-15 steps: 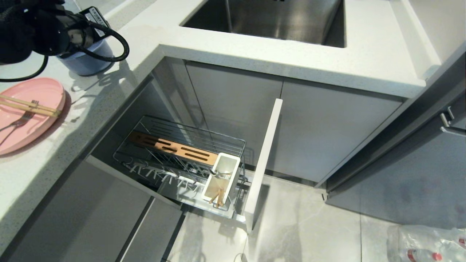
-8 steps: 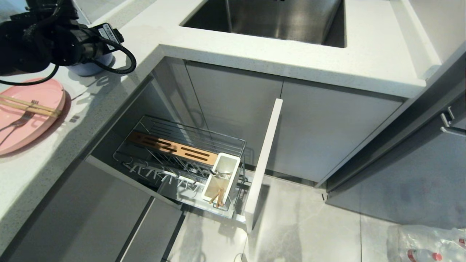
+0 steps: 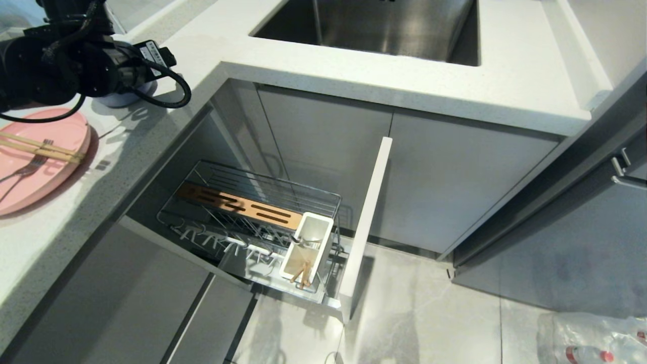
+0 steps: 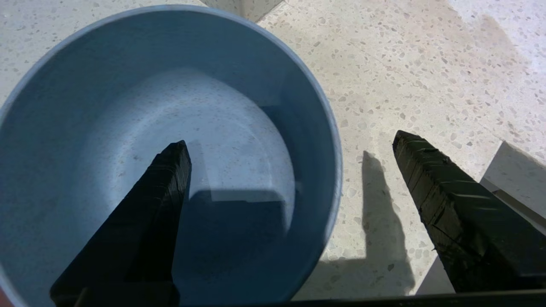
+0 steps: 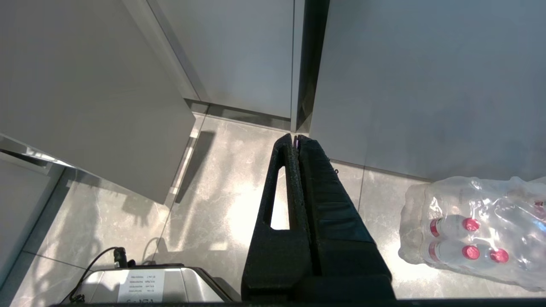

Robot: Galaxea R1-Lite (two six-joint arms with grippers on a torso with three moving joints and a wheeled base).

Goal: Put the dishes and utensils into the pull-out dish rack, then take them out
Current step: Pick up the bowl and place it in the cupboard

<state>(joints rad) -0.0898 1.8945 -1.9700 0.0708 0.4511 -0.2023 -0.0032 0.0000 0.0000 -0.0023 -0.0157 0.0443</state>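
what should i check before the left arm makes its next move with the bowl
1. Left gripper open: ok, fingers stand wide apart.
2. Gripper astride the blue-grey bowl rim: ok, one finger is over the inside, the other outside over the counter.
3. Bowl upright on the counter: ok, and it looks empty.
4. Pull-out dish rack pulled out: ok, prongs are free of dishes; the white utensil cup already holds some utensils.
5. Pink plate out of the way: ok, it sits beside the arm with chopsticks and a fork on it.
6. Right gripper parked: ok, shut, well above the floor.
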